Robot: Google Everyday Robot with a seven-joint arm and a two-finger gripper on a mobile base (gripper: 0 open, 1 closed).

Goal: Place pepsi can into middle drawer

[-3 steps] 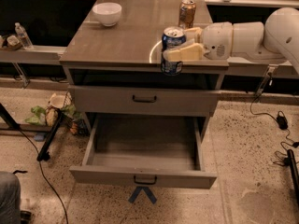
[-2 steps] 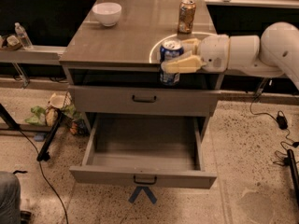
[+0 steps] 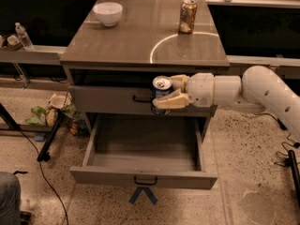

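A speckled floor (image 3: 243,172) surrounds a grey cabinet (image 3: 79,78). The end effector (image 3: 163,93), in front of the closed upper drawer front (image 3: 108,100), grips the pepsi can (image 3: 161,85) upright above the pulled-out middle drawer (image 3: 140,177). On the worktop (image 3: 122,41) stand a gold-brown can (image 3: 188,16) and a white bowl (image 3: 108,13).
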